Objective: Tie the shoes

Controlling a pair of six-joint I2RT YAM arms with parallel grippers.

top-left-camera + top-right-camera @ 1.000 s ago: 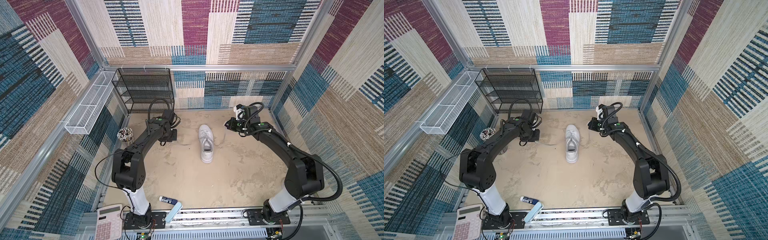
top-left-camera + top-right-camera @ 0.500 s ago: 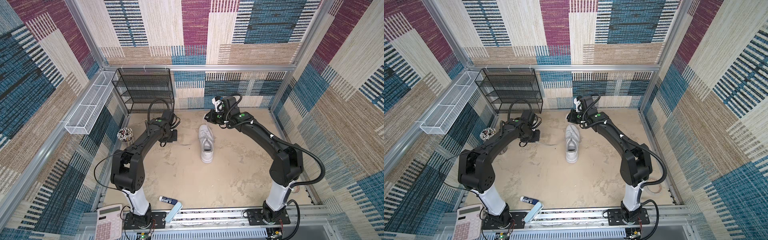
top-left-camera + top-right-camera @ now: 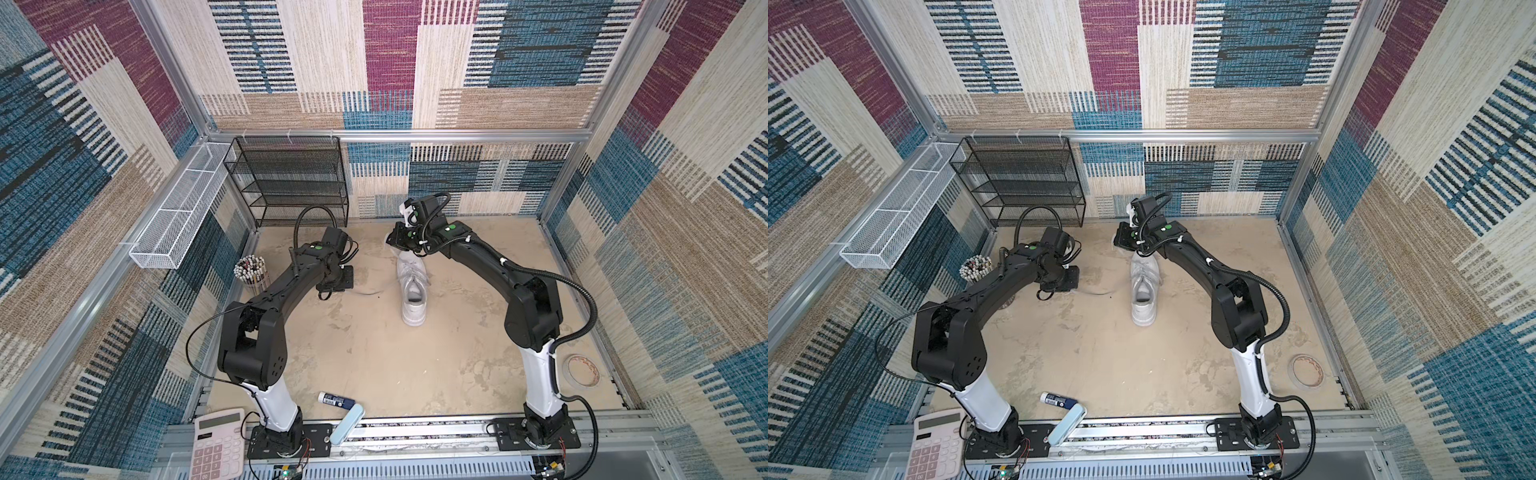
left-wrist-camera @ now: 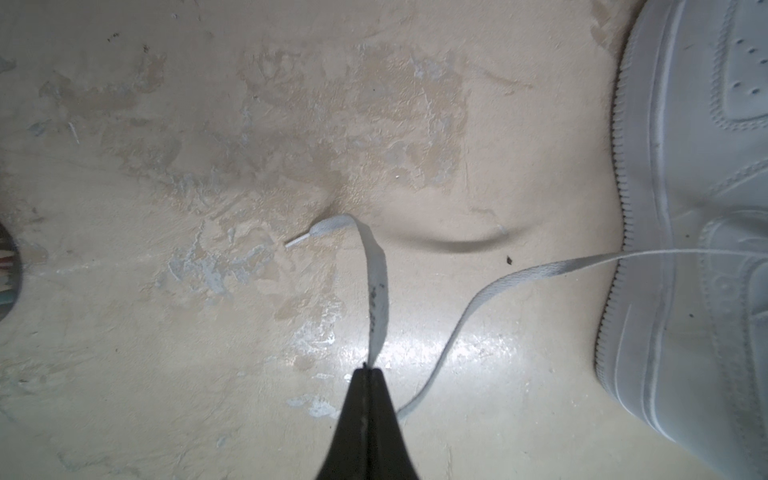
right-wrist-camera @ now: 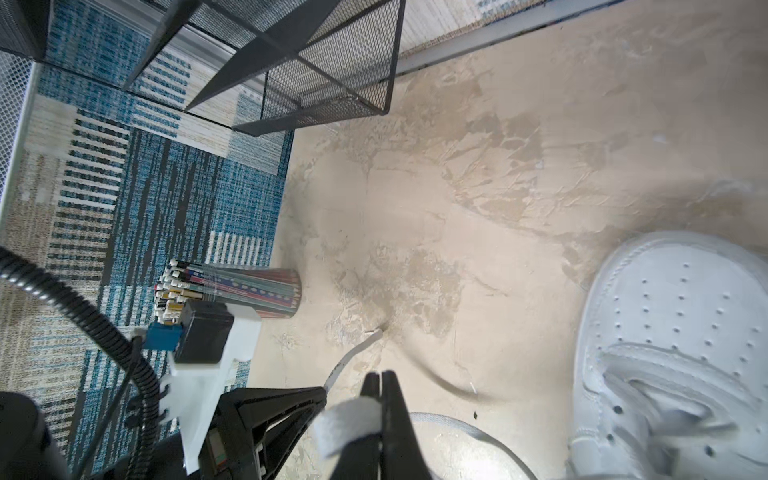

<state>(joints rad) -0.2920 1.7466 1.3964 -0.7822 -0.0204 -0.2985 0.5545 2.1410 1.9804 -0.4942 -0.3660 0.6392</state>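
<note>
Nearest of all, well short of the sneaker [image 3: 412,313] and off to its left: a pale pink calculator [image 3: 218,442] at the front rail. Then a pale blue oblong case [image 3: 347,424] and a blue-and-white tube [image 3: 336,401], just beside each other. Well apart from the sneaker's heel, off to the right: a roll of tape [image 3: 583,371], flat on the beige tabletop [image 3: 374,353].

Mid-table, the all-white low-top sneaker itself: sole down, heel toward the arm bases, toe toward the back wall, laces loose.

Left of the sneaker, near its middle but apart from it: the left gripper [image 4: 368,369], low over the tabletop, jaws pressed together on a flat white lace [image 4: 376,282]. Beyond the pinch, a short tail curling down to its aglet on the tabletop. On the other side, a longer run sagging back to the sneaker's eyelets.

Over the sneaker's toe, reaching in from the right: the right gripper [image 5: 379,376], jaws closed. Draped over one finger and pinched in the seam, the other end of the same lace [image 5: 345,424], somewhat blurred.

Farther off, left of the sneaker and well apart: a cup of coloured pencils [image 3: 250,272]. Beyond the toe and leftward, against the back wall: a black mesh shelf rack [image 3: 291,183]. Farther left again, a white wire basket [image 3: 174,232] hung on the side wall.
</note>
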